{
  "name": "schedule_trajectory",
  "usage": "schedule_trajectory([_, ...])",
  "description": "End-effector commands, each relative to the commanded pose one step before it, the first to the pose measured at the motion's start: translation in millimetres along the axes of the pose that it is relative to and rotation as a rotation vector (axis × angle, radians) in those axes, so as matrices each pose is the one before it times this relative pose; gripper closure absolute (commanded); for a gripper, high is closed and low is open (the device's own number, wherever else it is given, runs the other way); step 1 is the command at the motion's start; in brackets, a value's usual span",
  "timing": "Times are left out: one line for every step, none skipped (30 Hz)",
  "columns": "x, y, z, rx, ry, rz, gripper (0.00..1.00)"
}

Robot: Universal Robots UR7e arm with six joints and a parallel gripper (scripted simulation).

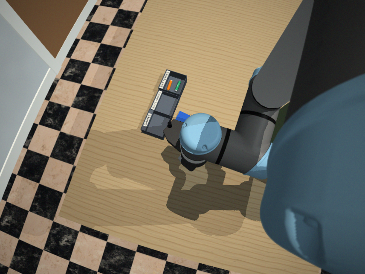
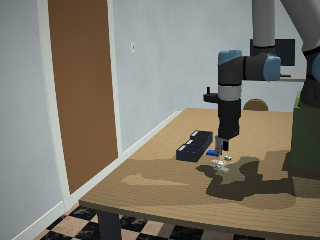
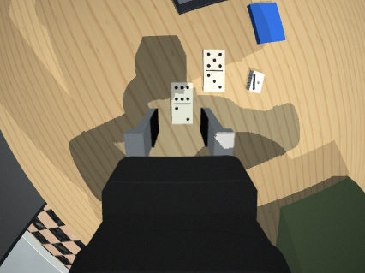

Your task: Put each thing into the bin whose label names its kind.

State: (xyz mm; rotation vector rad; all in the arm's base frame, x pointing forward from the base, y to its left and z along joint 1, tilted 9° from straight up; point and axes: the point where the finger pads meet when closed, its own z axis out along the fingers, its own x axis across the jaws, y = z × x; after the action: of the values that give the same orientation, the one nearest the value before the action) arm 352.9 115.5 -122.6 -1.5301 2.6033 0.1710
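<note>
My gripper (image 3: 179, 120) is open and empty. It hangs above a white domino (image 3: 182, 102) that lies flat on the table, in line with the gap between the fingers. In the side view the gripper (image 2: 221, 148) is well above the dominoes (image 2: 221, 168). A second domino (image 3: 213, 70) lies just beyond the first. A small white and grey block (image 3: 255, 81) lies to its right. A flat blue piece (image 3: 266, 22) lies by the bins. Three dark bins stand in a row, labelled GAMES (image 1: 154, 123), NUTS+BOLTS (image 1: 166, 102) and BATTERIES (image 1: 173, 83). The batteries bin holds an orange battery (image 1: 169, 84) and a green battery (image 1: 177, 85).
A dark green block (image 2: 304, 138) stands on the table at the right, by the arm's base. My arm hides the dominoes and the small block in the overhead view. The table's left edge runs along the wall side.
</note>
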Motion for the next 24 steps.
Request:
schedule_trajectory([1.54, -1.87, -0.267, 0.001, -0.00069, -0.00101, 0.21])
schedule_trajectory([0.29, -0.23, 0.0, 0.0, 0.0, 0.0, 0.21])
schedule_trajectory([0.26, -0.2, 0.0, 0.0, 0.0, 0.0, 0.21])
schedule_trajectory([0.23, -0.17, 0.0, 0.0, 0.0, 0.0, 0.21])
schedule_trajectory([0.11, -0.12, 0.002, 0.00001, 0.00002, 0.00002, 0.21])
schedule_trajectory([0.18, -0.13, 0.0, 0.0, 0.0, 0.0, 0.21])
schedule_trajectory([0.15, -0.11, 0.0, 0.0, 0.0, 0.0, 0.21])
schedule_trajectory([0.13, -0.09, 0.0, 0.0, 0.0, 0.0, 0.21])
schedule_trajectory([0.11, -0.07, 0.0, 0.0, 0.0, 0.0, 0.21])
schedule_trajectory([0.09, -0.05, 0.0, 0.0, 0.0, 0.0, 0.21])
schedule_trajectory([0.07, -0.04, 0.0, 0.0, 0.0, 0.0, 0.21])
schedule_trajectory([0.05, -0.03, 0.0, 0.0, 0.0, 0.0, 0.21])
schedule_trajectory([0.04, -0.02, 0.0, 0.0, 0.0, 0.0, 0.21])
schedule_trajectory([0.03, -0.01, 0.0, 0.0, 0.0, 0.0, 0.21])
schedule_trajectory([0.02, 0.0, 0.0, 0.0, 0.0, 0.0, 0.21])
schedule_trajectory([0.0, 0.0, 0.0, 0.0, 0.0, 0.0, 0.21])
schedule_trajectory([0.0, 0.0, 0.0, 0.0, 0.0, 0.0, 0.21])
schedule_trajectory([0.01, 0.01, 0.0, 0.0, 0.0, 0.0, 0.21])
schedule_trajectory([-0.01, 0.01, 0.0, 0.0, 0.0, 0.0, 0.21])
schedule_trajectory([-0.08, 0.03, 0.0, 0.00001, 0.00002, 0.00006, 0.21])
schedule_trajectory([0.02, -0.01, 0.0, 0.0, 0.0, -0.00001, 0.21])
schedule_trajectory([0.01, 0.0, 0.0, 0.0, 0.0, 0.00001, 0.21])
schedule_trajectory([0.0, 0.0, 0.0, 0.0, 0.0, 0.00001, 0.21])
schedule_trajectory([0.0, 0.0, 0.0, 0.0, 0.0, 0.0, 0.21])
